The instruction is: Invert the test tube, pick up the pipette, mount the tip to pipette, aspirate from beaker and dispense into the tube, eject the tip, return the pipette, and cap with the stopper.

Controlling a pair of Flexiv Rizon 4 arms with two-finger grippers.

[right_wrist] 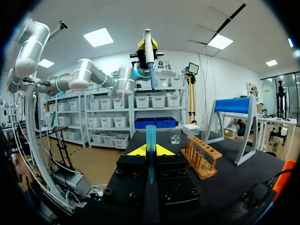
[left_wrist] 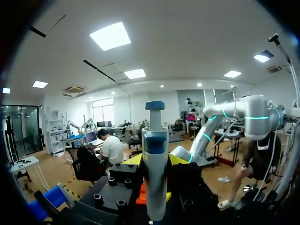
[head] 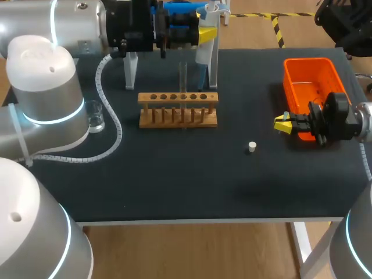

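Two arms, two loads: the left gripper (left_wrist: 155,161) has its yellow-tipped fingers clamped from both sides on the single pipette (left_wrist: 154,164). It is a white barrel with a blue collar and a blue plunger cap, standing upright between them and rising well above the fingertips. In the head view that gripper (head: 203,35) sits at the far side of the table (head: 174,186), just in front of the one white-legged stand (head: 131,70).

The right gripper (right_wrist: 150,151) is closed on one translucent blue pipette tip (right_wrist: 150,138). The tip is pinched upright between its fingers, wide end up and narrow point down.

Ahead of those fingers and off to one side stands one wooden rack (right_wrist: 202,157), and farther ahead is one clear beaker (right_wrist: 175,136).

From above, the right gripper (head: 283,123) hangs just beside one orange bin (head: 311,87). One small white stopper (head: 251,146) lies on the dark mat a short way from its fingertips. One clear test tube (head: 183,78) stands upright in the rack (head: 178,109), to the left of both grippers' fingertips. The beaker (head: 95,116) sits well apart from both, past the far end of the rack from the right gripper.
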